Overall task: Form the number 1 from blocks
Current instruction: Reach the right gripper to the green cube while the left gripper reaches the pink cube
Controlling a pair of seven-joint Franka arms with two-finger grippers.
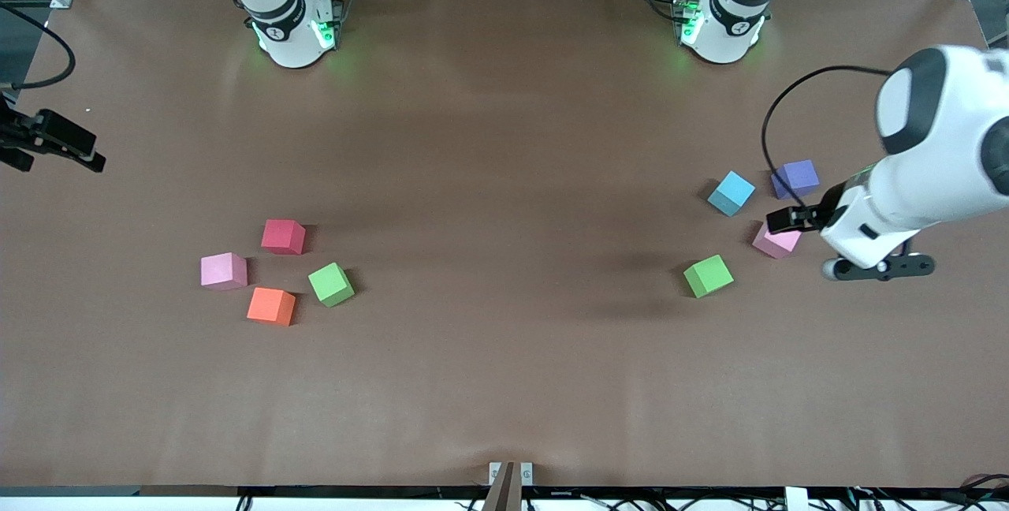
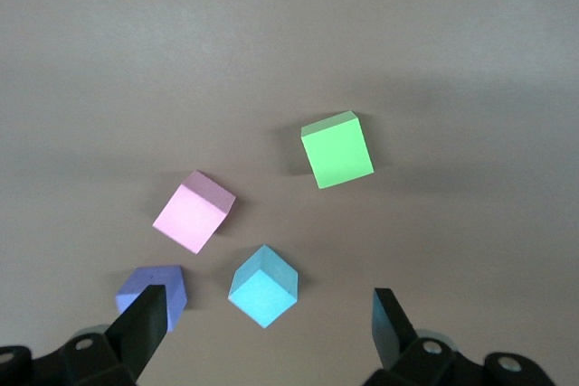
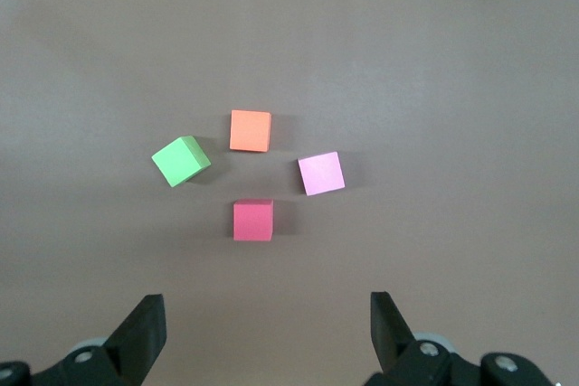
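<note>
Two groups of blocks lie on the brown table. Toward the right arm's end are a red block, a pink block, an orange block and a green block. Toward the left arm's end are a light blue block, a purple block, a second pink block partly hidden by the left arm, and a second green block. My left gripper hangs open and empty above this group, with the light blue block showing between its fingers. My right gripper is open, empty and high up.
The right arm's hand shows at the table's edge at the right arm's end. A small bracket sits at the table's edge nearest the front camera. Bare table lies between the two groups.
</note>
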